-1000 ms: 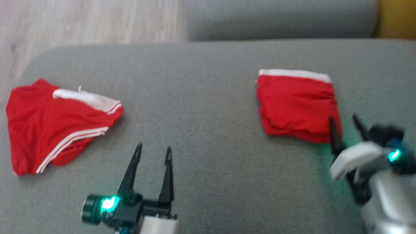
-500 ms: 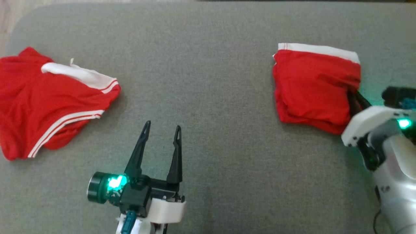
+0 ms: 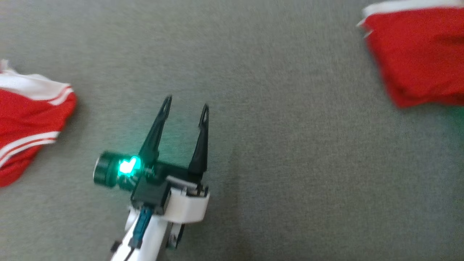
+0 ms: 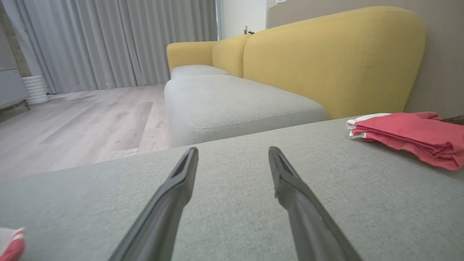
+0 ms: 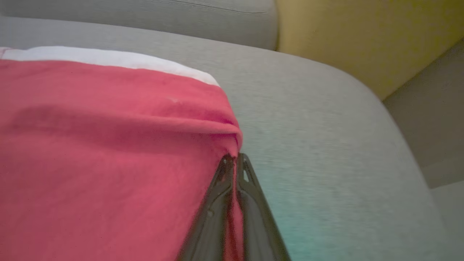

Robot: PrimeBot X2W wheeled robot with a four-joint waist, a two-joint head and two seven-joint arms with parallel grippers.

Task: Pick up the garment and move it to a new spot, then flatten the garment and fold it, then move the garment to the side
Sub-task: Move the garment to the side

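At two o'clock in the head view, the folded red garment (image 3: pixel 417 54) lies on the grey cushion (image 3: pixel 290 163), its white waistband along the far edge and part of it cut off by the frame. The right wrist view shows the right gripper (image 5: pixel 235 156) clenched on this garment's edge, a sliver of red cloth pinched between the two dark fingers and the fabric puckered at their tips. Toward seven o'clock in the head view, the left gripper (image 3: pixel 186 102) hangs over bare cushion with its fingers spread and nothing between them, well apart from both garments. At nine o'clock a second red garment (image 3: pixel 25 127) with white stripes lies rumpled. Beyond the cushion, the left wrist view shows a yellow backrest (image 4: pixel 326 54), a wooden floor (image 4: pixel 90 119) and grey curtains (image 4: pixel 108 40).
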